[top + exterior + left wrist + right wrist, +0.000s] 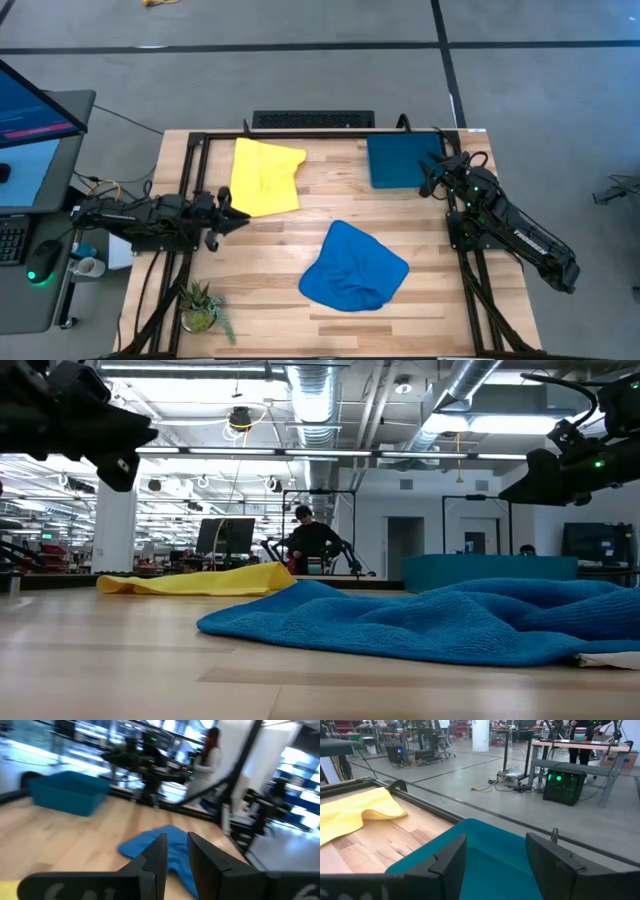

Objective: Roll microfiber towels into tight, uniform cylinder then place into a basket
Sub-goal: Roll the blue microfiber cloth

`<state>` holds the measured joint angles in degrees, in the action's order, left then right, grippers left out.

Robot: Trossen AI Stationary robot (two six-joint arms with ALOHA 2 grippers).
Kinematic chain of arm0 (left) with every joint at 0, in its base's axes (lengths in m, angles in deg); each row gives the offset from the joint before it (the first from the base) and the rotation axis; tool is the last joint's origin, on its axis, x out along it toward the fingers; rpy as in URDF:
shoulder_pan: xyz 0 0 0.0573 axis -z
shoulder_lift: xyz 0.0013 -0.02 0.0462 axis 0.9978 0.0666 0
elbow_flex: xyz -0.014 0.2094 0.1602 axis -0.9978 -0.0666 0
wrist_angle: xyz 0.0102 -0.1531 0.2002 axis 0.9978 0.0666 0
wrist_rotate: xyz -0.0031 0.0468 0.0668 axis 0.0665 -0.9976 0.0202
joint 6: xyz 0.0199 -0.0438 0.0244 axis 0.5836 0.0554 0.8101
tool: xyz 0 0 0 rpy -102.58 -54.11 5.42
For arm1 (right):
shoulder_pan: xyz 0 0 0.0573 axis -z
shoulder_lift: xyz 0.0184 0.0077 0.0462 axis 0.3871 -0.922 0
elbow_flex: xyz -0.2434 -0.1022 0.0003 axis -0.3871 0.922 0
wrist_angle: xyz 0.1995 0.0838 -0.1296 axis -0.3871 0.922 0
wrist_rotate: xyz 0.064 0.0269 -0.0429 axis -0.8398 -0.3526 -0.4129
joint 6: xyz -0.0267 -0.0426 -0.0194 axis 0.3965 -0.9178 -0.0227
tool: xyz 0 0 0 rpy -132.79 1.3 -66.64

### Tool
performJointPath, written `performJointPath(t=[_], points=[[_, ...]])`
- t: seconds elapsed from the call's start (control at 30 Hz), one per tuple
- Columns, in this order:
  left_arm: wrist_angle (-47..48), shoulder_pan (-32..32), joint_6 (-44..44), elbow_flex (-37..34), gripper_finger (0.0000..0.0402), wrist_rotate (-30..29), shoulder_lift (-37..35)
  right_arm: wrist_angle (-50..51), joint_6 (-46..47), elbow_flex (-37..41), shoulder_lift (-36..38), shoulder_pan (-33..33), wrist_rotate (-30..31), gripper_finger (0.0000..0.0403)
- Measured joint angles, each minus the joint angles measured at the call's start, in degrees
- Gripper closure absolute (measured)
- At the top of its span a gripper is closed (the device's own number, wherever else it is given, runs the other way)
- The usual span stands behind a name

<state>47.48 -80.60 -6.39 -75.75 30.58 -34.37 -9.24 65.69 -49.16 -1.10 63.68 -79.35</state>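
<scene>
One towel (pixel 266 176) lay at the table's (pixel 420 300) back left, basket (pixel 400 161) back right, other towel (pixel 352 267) in front between them.

Dark arms (pixel 150 220) — black cables, green lights

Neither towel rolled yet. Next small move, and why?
Probably bring the left pincer down onto the near edge of the flat bright yellow cloth towel beside it. That towel lies nearly flat, unlike the crumpled bright blue towel; the open right pincer hovers over the dark teal bin.
</scene>
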Motion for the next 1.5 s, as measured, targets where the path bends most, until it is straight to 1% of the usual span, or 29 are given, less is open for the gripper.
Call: performJointPath(t=[0.07,0.13,0.23,0.4,0.5,0.6,0.73,0.8,0.9,0.97,1.13,1.3,1.5], points=[[0.02,0.0,-0.33,0.0,0.0335,-1.45,0.0,-0.01,0.0,0.02,0.0,0.0,0.0,0.0178],[0.41,0.02,-0.46,0.0,0.0335,-1.46,0.0,-0.01,0.0,0.02,0.0,0.0,0.0,0.0178],[2.25,0.02,-0.99,0.0,0.0335,0.21,0.02,-0.01,0.0,0.02,0.0,0.01,0.02,0.0178],[2.75,0.04,-3.09,0.0,0.0334,2.95,0.02,0.0,0.0,0.02,0.0,0.0,0.0,0.0178],[2.75,0.04,0.14,0.0,0.0325,2.78,0.02,0.0,0.0,0.02,0.0,0.0,0.02,0.0178],[2.49,0.04,2.75,-0.01,0.0305,0.83,0.02,0.0,0.0,0.02,0.0,0.0,0.0,0.0178],[2.13,0.04,0.65,0.0,0.0266,-1.51,0.02,0.0,0.0,0.02,0.0,0.0,0.0,0.0178],[1.24,0.04,-0.73,0.0,0.0246,-5.42,0.02,0.0,0.0,0.0,0.02,0.0,0.0,0.0178],[-1.34,0.04,-1.13,0.0,0.0225,-12.98,0.02,0.0,0.0,0.02,0.0,0.0,0.01,0.0178],[-2.64,0.04,-1.48,-0.01,0.0217,-15.96,0.02,0.0,0.0,0.02,0.0,0.0,0.01,0.0178],[-5.64,0.04,-0.34,-0.02,0.0211,-16.35,0.14,0.0,0.0,0.02,0.02,0.0,0.0,0.0178],[-11.92,0.04,2.73,-0.01,0.0212,-16.4,3.84,0.0,0.0,0.02,0.0,0.02,0.0,0.0178],[-22.15,0.04,4.74,0.0,0.0214,-16.19,13.69,0.0,0.0,0.01,0.0,0.0,0.01,0.0178]])
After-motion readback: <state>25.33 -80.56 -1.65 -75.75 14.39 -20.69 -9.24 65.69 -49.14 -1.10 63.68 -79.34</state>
